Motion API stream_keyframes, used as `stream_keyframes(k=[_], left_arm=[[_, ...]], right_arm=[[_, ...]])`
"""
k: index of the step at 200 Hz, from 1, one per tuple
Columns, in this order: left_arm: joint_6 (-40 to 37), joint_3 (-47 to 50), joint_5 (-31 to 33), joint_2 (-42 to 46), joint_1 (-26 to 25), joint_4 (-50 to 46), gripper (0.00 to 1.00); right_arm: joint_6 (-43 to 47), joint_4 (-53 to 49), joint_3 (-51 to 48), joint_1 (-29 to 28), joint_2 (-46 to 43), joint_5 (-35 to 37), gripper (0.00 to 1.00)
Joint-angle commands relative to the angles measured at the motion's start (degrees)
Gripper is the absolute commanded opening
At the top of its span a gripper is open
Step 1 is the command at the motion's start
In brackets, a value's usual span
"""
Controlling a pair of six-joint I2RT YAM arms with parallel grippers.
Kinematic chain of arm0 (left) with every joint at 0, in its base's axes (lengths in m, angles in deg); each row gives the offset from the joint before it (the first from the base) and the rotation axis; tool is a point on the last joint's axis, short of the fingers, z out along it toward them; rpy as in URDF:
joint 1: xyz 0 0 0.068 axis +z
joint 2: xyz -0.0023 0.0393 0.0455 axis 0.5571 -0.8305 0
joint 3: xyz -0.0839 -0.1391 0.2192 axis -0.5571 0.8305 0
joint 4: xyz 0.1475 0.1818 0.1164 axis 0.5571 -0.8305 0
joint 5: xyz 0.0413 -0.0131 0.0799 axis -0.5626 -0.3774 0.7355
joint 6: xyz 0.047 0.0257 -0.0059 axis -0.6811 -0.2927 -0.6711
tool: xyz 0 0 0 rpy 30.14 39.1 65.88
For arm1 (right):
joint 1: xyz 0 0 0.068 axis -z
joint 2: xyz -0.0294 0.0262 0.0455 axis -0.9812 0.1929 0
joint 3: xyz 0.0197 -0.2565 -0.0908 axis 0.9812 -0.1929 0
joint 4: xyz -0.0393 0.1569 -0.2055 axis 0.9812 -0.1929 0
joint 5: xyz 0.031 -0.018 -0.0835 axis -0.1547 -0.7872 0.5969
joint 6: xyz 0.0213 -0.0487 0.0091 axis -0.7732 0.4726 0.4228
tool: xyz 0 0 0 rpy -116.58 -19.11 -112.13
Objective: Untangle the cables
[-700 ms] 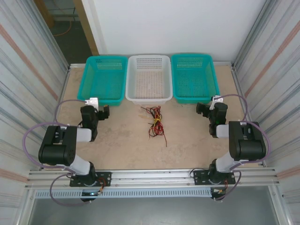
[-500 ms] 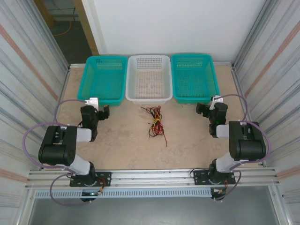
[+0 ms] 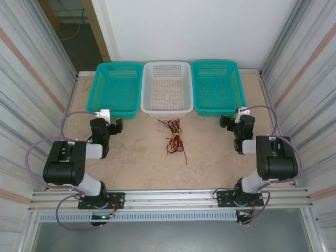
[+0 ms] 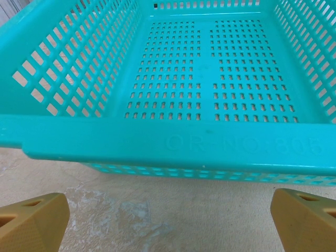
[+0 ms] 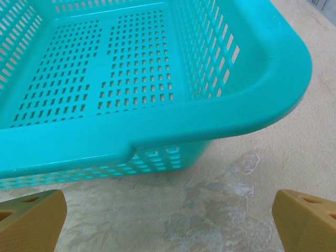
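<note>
Top view: both arms, 3 baskets and the loose bundle of thin red, black and pale yellow cables [image 3: 175, 137] on the beige mottled table [image 3: 142, 157]. The left wrist view gives a close look at the perforated floor and near rim of the left teal plastic basket [image 4: 168, 144], with faint raised lettering on that rim, unreadable. The right wrist view gives the near right corner of the right teal plastic basket [image 5: 157, 128] and bare table under it.

The cables lie between the 2 grippers, well apart from both: to the right of the left gripper [image 3: 116, 126], to the left of the right gripper [image 3: 227, 122], roughly level with them and trailing back toward the bases. They sit just in front of the white plastic basket [image 3: 167, 89], touching neither tool.

Both arms are folded, elbows back near the bases, forearms reaching forward, grippers low and aimed at the teal baskets. The left gripper's tan fingers [image 4: 31, 218] stand spread to the frame corners with nothing between them; the right gripper's fingers [image 5: 31, 218] are the same, wide apart and holding nothing.
</note>
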Motion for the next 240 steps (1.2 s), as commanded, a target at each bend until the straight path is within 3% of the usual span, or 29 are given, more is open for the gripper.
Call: stream_keyframes(k=[1,41,51,66,89,112,130,156,168,185,203,215,240], left_arm=[[-0.5,-1.0,-0.4,0.6,-0.2,0.4,0.99],[-0.6,-1.0,-0.9,0.9,0.0,0.8,0.99],[-0.6,-2.7,0.3,2.9,-0.1,-3.2,0.99],[0.5,-8.7,7.1,7.8,-1.6,-19.6,0.99],[-0.5,-7.6,18.3,13.5,-7.1,-21.3,0.99],[0.1,-10.4,25.2,16.1,-14.0,-29.6,0.99],[2.7,-11.9,27.9,17.5,-18.3,-34.0,0.98],[18.1,-16.3,32.9,21.6,-19.3,-49.6,0.96],[25.8,-17.8,31.8,25.8,-19.2,-58.1,0.95],[31.4,-18.1,24.5,33.2,-19.4,-64.6,0.92],[33.2,-18.5,14.8,40.1,-19.4,-70.1,0.9],[32.9,-18.8,8.8,43.6,-19.5,-72.7,0.88],[35.2,-19.3,1.0,49.0,-19.5,-78.4,0.86]], right_arm=[[1.5,0.5,0.2,0.1,-0.5,-0.1,0.99],[1.5,0.7,0.1,0.0,-0.7,-0.1,0.99],[0.7,-1.3,0.8,-0.4,-2.4,3.5,0.99],[0.3,-8.8,2.1,-0.4,-8.1,4.6,0.99],[2.2,-9.9,-1.9,-3.9,-19.3,9.9,0.99],[-5.7,-30.3,3.3,-4.2,-27.1,15.7,0.99],[-8.9,-39.0,4.8,-6.1,-29.8,18.2,0.99],[-16.9,-52.5,8.9,-7.6,-34.3,18.6,0.99],[-21.6,-58.4,11.6,-7.9,-35.8,16.9,0.99],[-33.4,-66.8,13.6,-7.7,-37.5,19.5,0.99],[-33.7,-69.6,14.6,-6.3,-37.9,6.9,0.99],[-35.2,-74.4,17.7,-13.3,-35.6,11.1,0.99],[-35.8,-84.0,27.0,-34.6,-26.4,24.5,0.99]])
